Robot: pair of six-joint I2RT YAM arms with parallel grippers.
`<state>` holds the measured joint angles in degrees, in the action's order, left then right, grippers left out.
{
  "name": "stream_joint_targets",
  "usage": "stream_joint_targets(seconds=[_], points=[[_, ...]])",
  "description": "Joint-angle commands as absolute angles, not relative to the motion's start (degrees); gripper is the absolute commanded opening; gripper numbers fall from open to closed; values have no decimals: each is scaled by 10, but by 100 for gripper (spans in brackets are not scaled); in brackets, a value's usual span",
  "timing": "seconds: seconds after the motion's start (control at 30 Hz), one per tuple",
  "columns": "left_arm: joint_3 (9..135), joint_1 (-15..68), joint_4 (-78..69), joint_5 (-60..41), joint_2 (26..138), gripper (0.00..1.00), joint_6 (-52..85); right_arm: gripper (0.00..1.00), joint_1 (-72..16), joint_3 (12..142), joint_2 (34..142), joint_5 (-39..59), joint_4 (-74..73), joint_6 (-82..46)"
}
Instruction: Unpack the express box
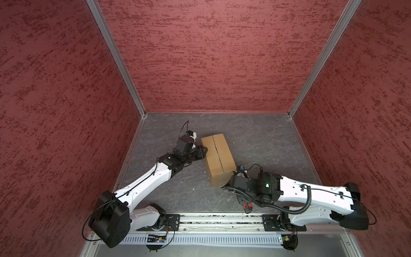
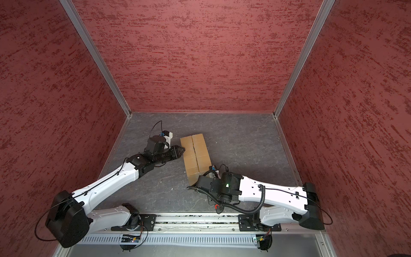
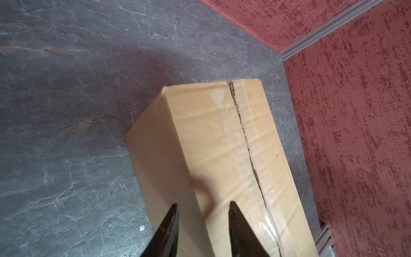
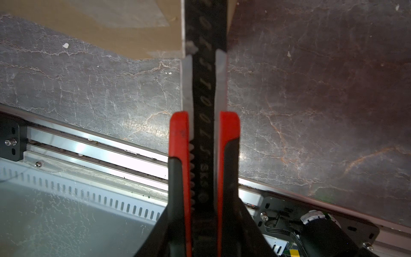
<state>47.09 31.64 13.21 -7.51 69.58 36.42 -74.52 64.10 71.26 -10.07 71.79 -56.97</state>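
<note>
Fingers of the right gripper [image 4: 203,155] are clamped on a red-and-black utility knife [image 4: 204,89], whose blade reaches toward the near end of the cardboard box [image 1: 219,155]. The left gripper [image 3: 204,203], jaws parted, straddles the box's left top edge. The box lies mid-table [image 1: 266,138], flaps down.

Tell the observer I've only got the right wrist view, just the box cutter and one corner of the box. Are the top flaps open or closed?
Observer: Closed; in a top view the express box is shut flat along its centre seam.
Operator: And the other arm?
Observer: The left tool is at the box's long side facing its arm, jaws apart.
Operator: Tape cut?
Observer: The left wrist view shows a dark ragged slit through the clear tape along that seam.
</note>
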Motion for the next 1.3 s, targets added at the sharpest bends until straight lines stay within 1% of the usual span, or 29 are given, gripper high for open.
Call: stream_joint_targets(seconds=[0.0,1.27], points=[[465,321,121,-74,700,37,366,5,-740,659,705,-109,725,-574],[464,329,113,-69,711,37,370,4,-740,662,702,-110,728,-571]])
